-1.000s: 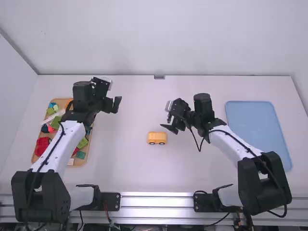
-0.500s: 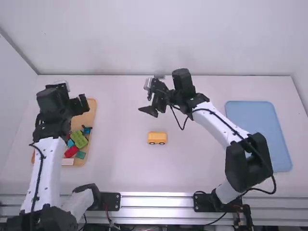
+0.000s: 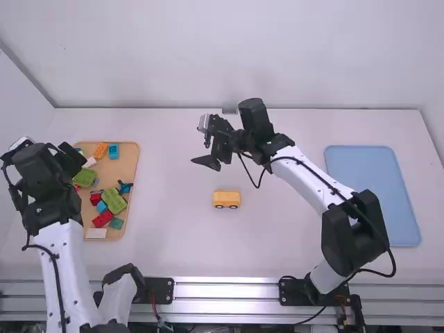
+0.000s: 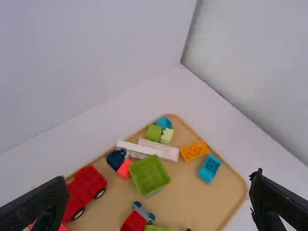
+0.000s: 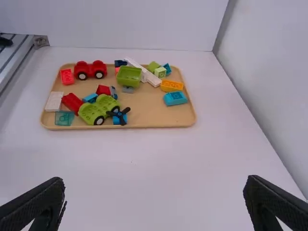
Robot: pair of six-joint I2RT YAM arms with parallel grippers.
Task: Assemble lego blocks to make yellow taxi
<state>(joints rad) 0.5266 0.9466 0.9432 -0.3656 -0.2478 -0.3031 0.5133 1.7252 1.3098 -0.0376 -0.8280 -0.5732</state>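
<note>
In the high view my left gripper [image 3: 73,158] is over the left part of the wooden tray. My right gripper [image 3: 210,154] hangs over the table behind the yellow car piece [image 3: 226,199], which stands on its wheels. The left wrist view has my left gripper [image 4: 159,197] open above the tray, nothing between its fingers. Equally open and holding nothing is my right gripper [image 5: 154,195] in the right wrist view. Beyond it lie loose pieces in the tray, among them an orange-yellow brick [image 5: 172,85], a blue brick [image 5: 175,98] and a white plate [image 5: 54,101].
The wooden tray [image 3: 127,161] stands on the left of the table. It also holds a red car [image 5: 90,70], a green wheeled base [image 5: 99,109] and a green bin-shaped block [image 5: 129,76]. A flat blue tray [image 3: 372,187] lies at the right.
My left arm has swung left and back toward its base, uncovering much of the tray. My right arm has moved left and away from its base, off the yellow car piece's right side.
</note>
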